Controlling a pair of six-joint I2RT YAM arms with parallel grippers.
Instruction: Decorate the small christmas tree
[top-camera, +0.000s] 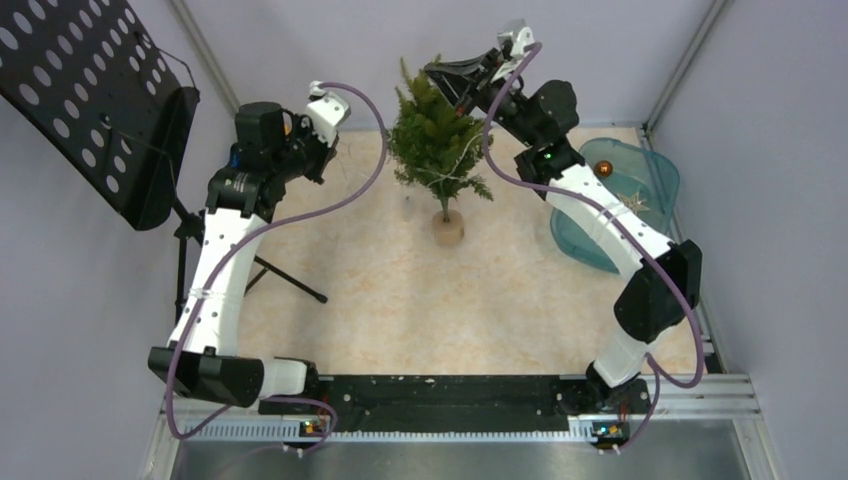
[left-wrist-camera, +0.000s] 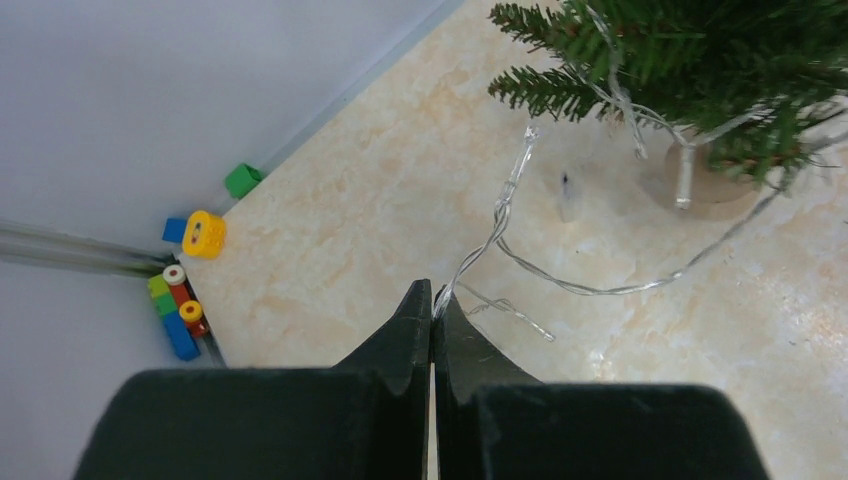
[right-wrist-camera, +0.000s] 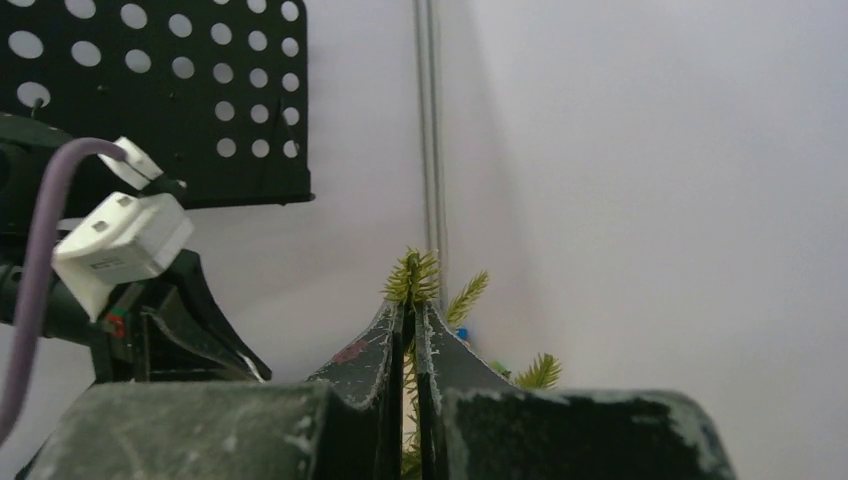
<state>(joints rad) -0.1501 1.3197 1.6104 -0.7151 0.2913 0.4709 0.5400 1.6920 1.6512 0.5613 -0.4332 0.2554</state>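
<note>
pinching string (left-wrist-camera: 497, 212), hidden overhead: left hand (left-wrist-camera: 433, 298)

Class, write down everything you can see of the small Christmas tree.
The small christmas tree is a miniature fir with dark green needle branches, a thin trunk and a round pale wooden base, upright on the table. A clear light string drapes its lower branches. The right gripper is shut on its top sprig.

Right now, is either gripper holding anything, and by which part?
The left gripper pinches the light string along its loose stretch beside the tree; right gripper pinches the tree's top sprig.
</note>
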